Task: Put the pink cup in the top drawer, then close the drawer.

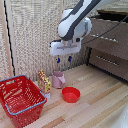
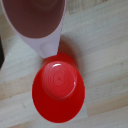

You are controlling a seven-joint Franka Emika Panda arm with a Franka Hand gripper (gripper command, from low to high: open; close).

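My claw (image 1: 63,59) hangs released above the pink cup (image 1: 58,79) — empty, lined up to descend. The cup stands upright beside the red bowl (image 1: 70,94), left of the chest (image 1: 110,46).

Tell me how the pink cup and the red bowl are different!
The pink cup is pale pink; the red bowl is bright red. The cup stands taller and narrower, while the bowl is low and wide. The cup sits nearer the curtain, the bowl nearer the camera in the exterior view. Both rest on the wooden floor, close together, with the gripper above them.
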